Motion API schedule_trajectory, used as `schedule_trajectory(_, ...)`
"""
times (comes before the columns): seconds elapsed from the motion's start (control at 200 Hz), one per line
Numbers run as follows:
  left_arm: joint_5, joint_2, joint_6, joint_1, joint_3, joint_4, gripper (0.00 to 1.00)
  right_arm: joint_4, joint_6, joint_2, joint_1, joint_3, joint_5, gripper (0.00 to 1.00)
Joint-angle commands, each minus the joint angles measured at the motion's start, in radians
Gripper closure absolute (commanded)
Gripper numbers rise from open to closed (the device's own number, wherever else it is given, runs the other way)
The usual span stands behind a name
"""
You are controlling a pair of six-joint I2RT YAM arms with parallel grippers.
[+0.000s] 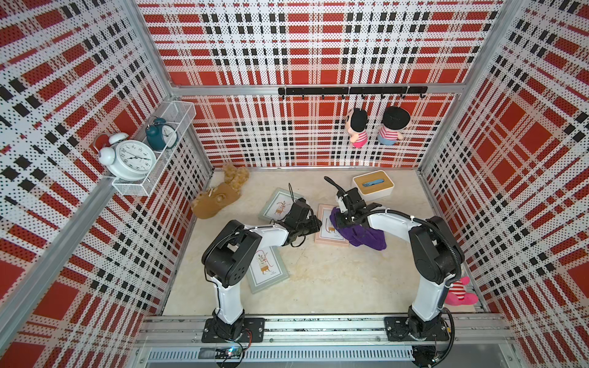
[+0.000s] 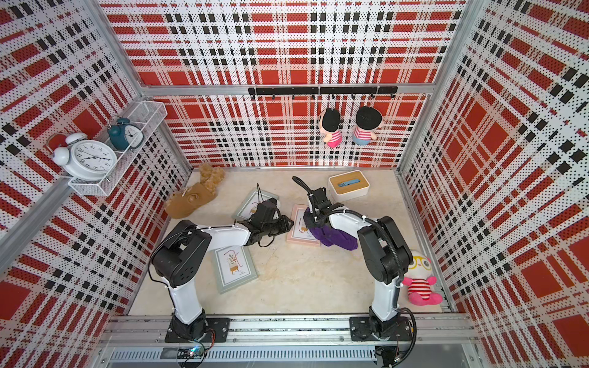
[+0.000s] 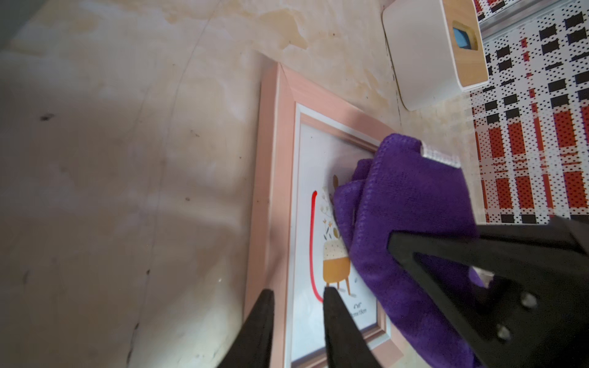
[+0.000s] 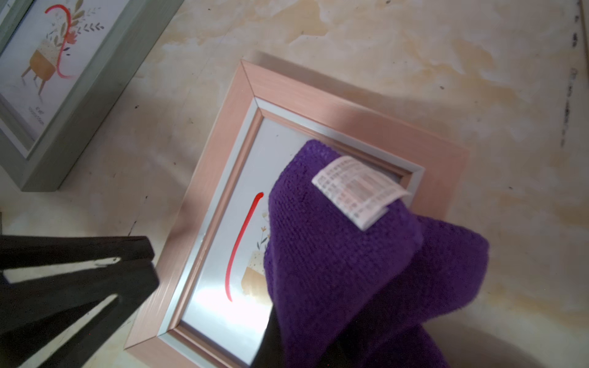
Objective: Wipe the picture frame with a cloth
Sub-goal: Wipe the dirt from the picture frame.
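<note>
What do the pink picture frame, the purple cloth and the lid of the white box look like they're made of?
The pink frame: probably wood or wood-look plastic, matte, fine streaky grain. The purple cloth: soft microfibre-like terry, with nubby loops and a stitched hem. The box lid: light wood, perhaps bamboo, judging by its smooth tan surface.

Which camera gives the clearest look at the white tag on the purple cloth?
The right wrist view: the white tag lies close and face-on on the cloth, above the pink frame, with its printed rows showing. The left wrist view shows the tag only edge-on, as a thin strip. In both top views it cannot be made out.
</note>
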Motion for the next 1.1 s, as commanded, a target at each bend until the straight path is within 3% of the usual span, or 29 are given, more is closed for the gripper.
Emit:
schedule_trajectory(0.0, -0.012, 0.037, 0.046, 0.001, 0.051, -0.046, 0.72, -0.016, -0.033, 0.029, 0.012, 0.033, -0.015, 1.0)
schedule_trajectory(0.241, -0.07, 0.039, 0.055, 0.0, 0.053, -0.09, 0.73, -0.028, -0.035, 0.053, 0.014, 0.054, -0.006, 1.0)
schedule_trajectory(0.421, -0.109, -0.002, 0.068, 0.0, 0.042, -0.1, 0.68, -0.041, -0.026, 0.037, 0.014, 0.056, 0.023, 1.0)
schedule_trajectory(0.561, -0.107, 0.034, 0.071, 0.004, 0.055, -0.118, 0.68, -0.11, -0.01, 0.003, 0.015, 0.089, 0.092, 1.0)
schedule_trajectory(0.716, -0.086, 0.056, 0.074, -0.011, 0.067, -0.115, 0.73, -0.172, -0.025, -0.034, 0.014, 0.124, 0.144, 1.0)
schedule_trajectory(0.927, -0.085, 0.069, 0.061, -0.027, 0.063, -0.115, 0.82, -0.213, -0.014, 0.051, 0.025, 0.18, 0.091, 1.0)
schedule_trajectory(1.097, -0.091, 0.073, 0.04, -0.04, 0.031, -0.111, 0.83, -0.217, -0.002, 0.133, 0.043, 0.237, 0.043, 1.0)
